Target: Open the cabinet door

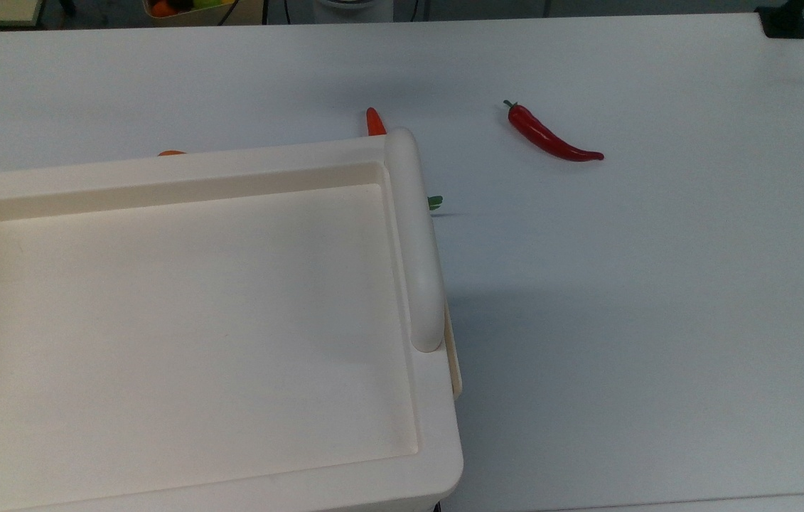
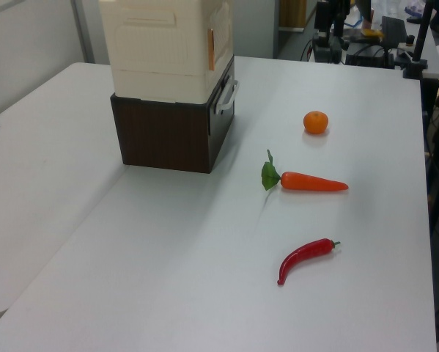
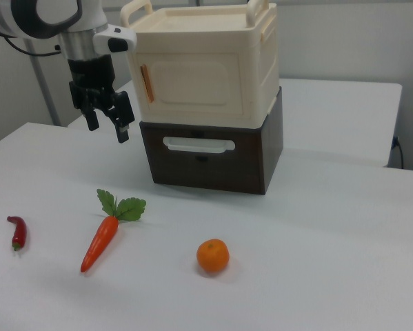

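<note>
In the right view the arm comes in from the upper left corner, its white wrist pointing straight down; the black end effector (image 3: pixel 109 127) hangs in the air, its two fingers (image 3: pixel 122 129) parted (nothing between them)

Cabinet door (image 3: pixel 196 84) smooth cream plastic; chilli (image 1: pixel 548 135) glossy; table (image 1: pixel 657 320) matt.

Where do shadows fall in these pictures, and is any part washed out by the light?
Top view: the cabinet casts a soft grey shadow onto the table toward the top view's right. Right view: faint shadows lie under the orange and the carrot. Left view: even light, no strong glare.
</note>
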